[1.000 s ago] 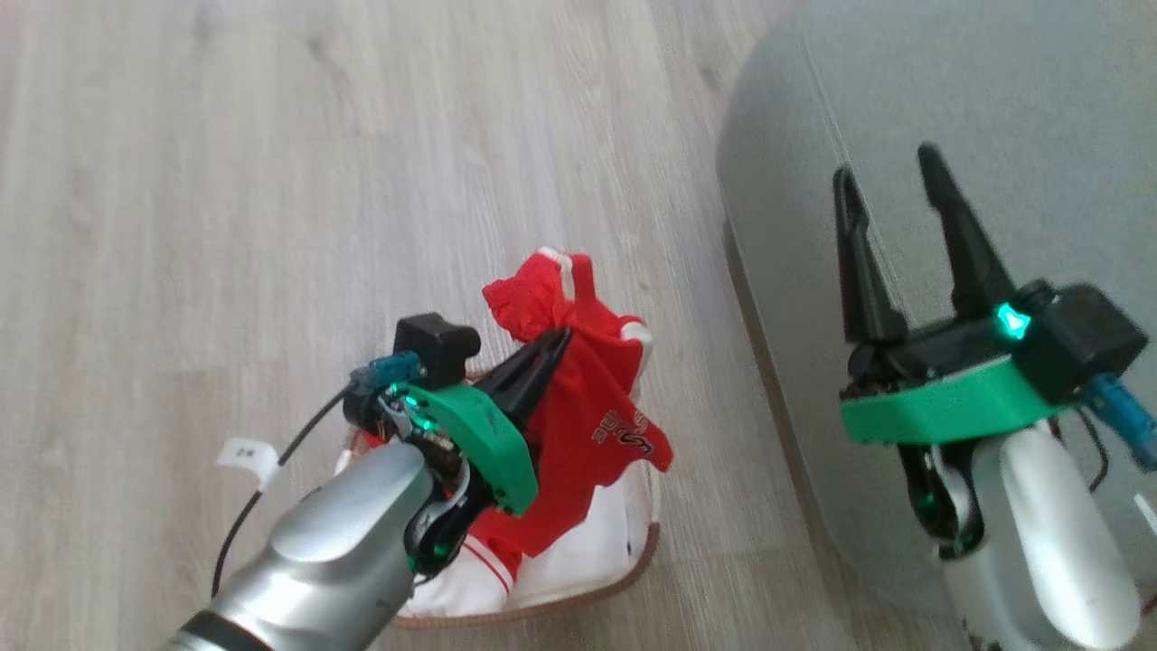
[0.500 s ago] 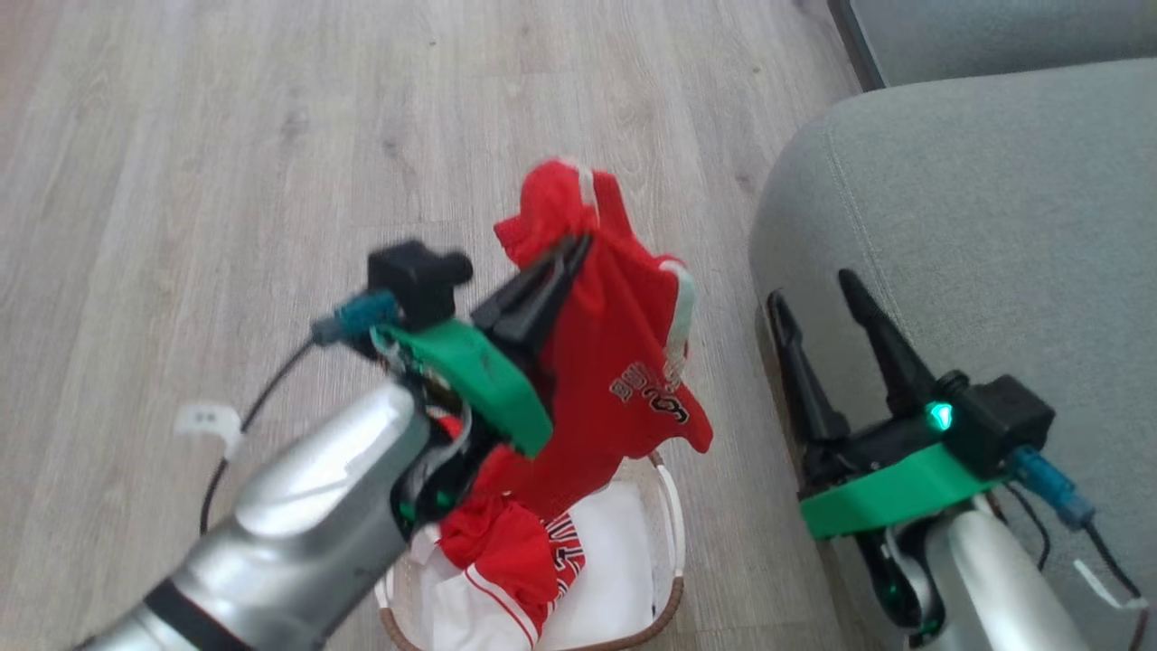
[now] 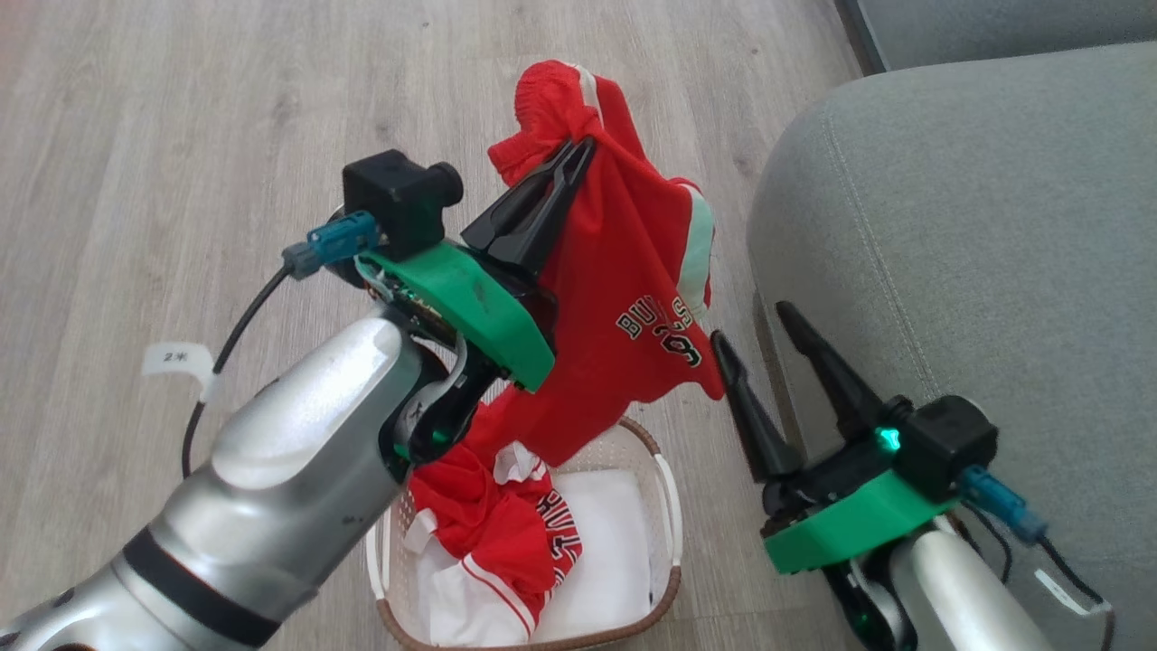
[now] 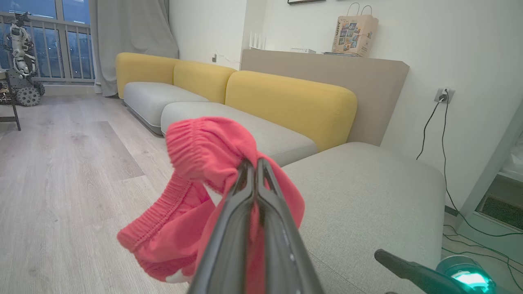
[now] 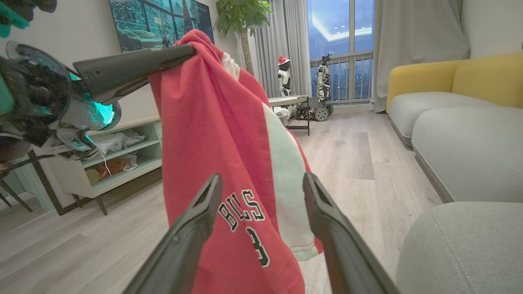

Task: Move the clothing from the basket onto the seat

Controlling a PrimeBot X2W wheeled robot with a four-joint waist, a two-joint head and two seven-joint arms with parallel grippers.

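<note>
Red clothing (image 3: 615,298) bears white stripes — the seat (image 3: 994,226) is grey-green.

Head view: steep downward over basket (image 3: 673,561). Wrist views: level, close on clothing (image 4: 204,143), shared by all.

Pale grey wood-plank floor (image 3: 181,108) throughout. Three yellow upholstered backrests (image 4: 286,102) along the white wall. Printed paper carrier bag (image 4: 354,29) stands upright on the beige ledge (image 4: 318,69) behind them. White wall socket (image 4: 443,95) further along. Leafy green plant (image 5: 243,14) beside grey floor-length curtains (image 5: 292,32).
</note>
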